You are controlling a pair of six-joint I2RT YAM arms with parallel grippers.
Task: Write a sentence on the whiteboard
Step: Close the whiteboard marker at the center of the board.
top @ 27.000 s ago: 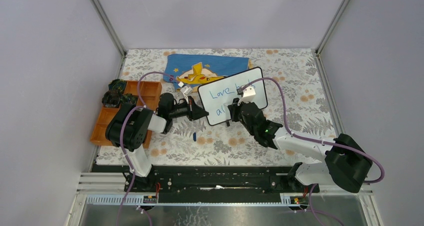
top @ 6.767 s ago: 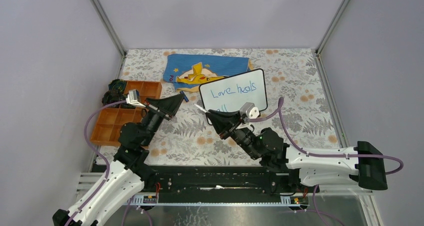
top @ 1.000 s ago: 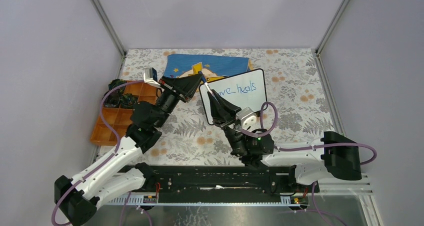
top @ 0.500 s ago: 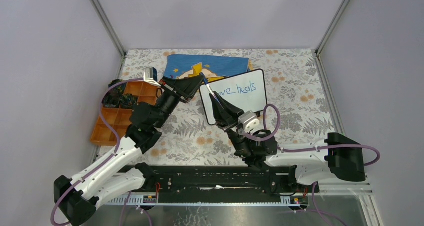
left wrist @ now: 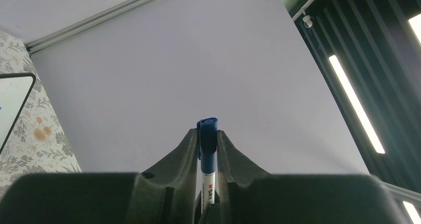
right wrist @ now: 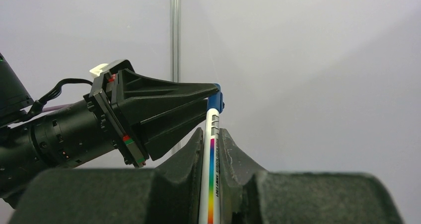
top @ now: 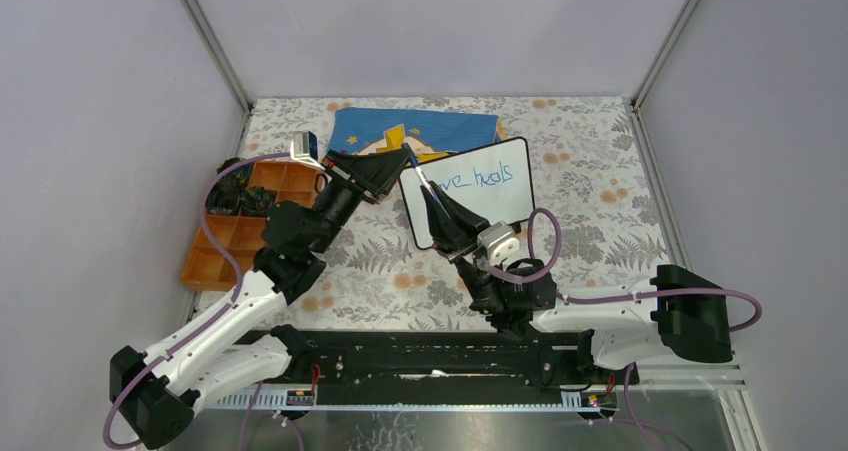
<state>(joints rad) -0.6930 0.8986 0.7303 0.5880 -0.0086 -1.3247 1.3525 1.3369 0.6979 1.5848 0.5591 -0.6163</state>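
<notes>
Over the left edge of the whiteboard [top: 495, 209], right gripper [right wrist: 211, 134] is clamped on the marker [right wrist: 212, 122] barrel. Left gripper [left wrist: 207, 134] pinches its blue cap [left wrist: 207, 126], tips nearly touching. Board lies mid-table, just near of the blue cloth [top: 450, 129]. Sentence [top: 480, 178] is partly hidden by the right arm; "ove heals" readable. Orange tray [top: 215, 246] at left.

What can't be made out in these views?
- Top view: the sentence, its first letter and anything beneath hidden behind the right claw.
- Left wrist view: the whiteboard, cut off by the left edge; only a corner shows.
- Top view: the orange tray, contents too small to identify.
- Wrist views: the marker, end hidden inside the blue cap.
</notes>
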